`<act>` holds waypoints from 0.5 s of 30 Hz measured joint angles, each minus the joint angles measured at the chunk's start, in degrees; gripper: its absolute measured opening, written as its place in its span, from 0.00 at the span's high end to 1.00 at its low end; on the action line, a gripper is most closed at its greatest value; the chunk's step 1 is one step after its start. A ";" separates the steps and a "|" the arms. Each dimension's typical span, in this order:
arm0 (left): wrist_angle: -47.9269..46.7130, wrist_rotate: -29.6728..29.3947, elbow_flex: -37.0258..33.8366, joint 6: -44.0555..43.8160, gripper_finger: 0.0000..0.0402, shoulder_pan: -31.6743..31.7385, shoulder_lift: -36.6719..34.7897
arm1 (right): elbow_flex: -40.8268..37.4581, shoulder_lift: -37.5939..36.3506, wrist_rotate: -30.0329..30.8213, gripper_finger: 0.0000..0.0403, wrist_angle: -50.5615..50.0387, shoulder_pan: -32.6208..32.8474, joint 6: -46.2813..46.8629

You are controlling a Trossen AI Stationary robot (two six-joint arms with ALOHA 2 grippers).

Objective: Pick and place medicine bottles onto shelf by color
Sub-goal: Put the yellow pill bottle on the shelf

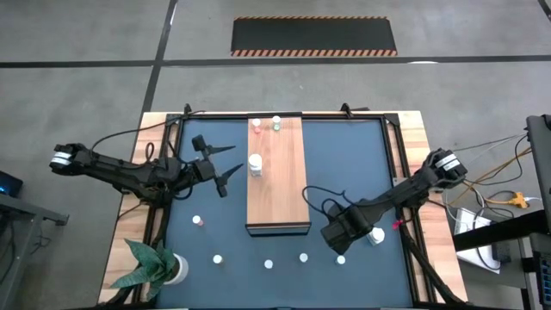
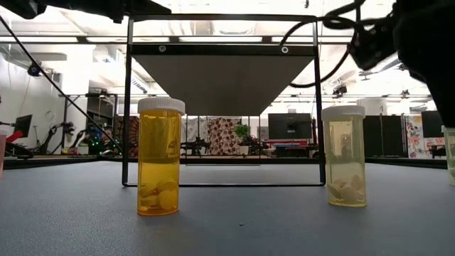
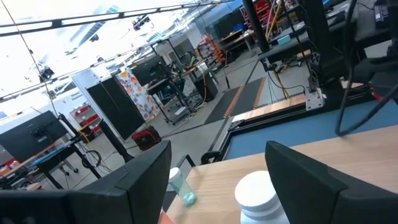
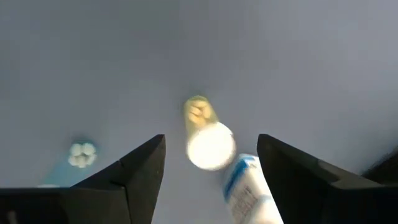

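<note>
Reaching in from the table's right edge, the right arm bent down toward the near right part of the dark mat [image 1: 215, 215], and the right gripper [image 4: 211, 163] hung with its fingers spread and holding nothing, directly over a white-capped yellow bottle [image 4: 206, 134] standing on the mat, with a second blue-labelled bottle [image 4: 245, 186] standing just beside it. The left gripper [image 3: 217, 180] was also spread and empty, held level beside the shelf's [image 1: 284, 181] left edge, a white-capped bottle [image 3: 258, 196] on the shelf just ahead of its fingers. 2 more bottles [image 1: 266, 125] stood at the shelf's far end, and others were scattered well apart along the mat's near edge, leaving open mat between them.
</note>
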 joint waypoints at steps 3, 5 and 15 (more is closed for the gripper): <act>-0.02 0.00 0.02 0.00 0.39 0.00 -0.01 | -2.24 0.00 0.00 0.39 0.76 0.00 0.03; 0.10 -0.02 0.14 0.00 0.39 0.00 0.07 | -3.62 0.00 -0.01 0.40 2.02 0.00 0.03; 0.09 0.00 0.14 0.01 0.39 0.00 0.13 | -5.65 -0.42 -0.01 0.58 3.95 0.00 -1.17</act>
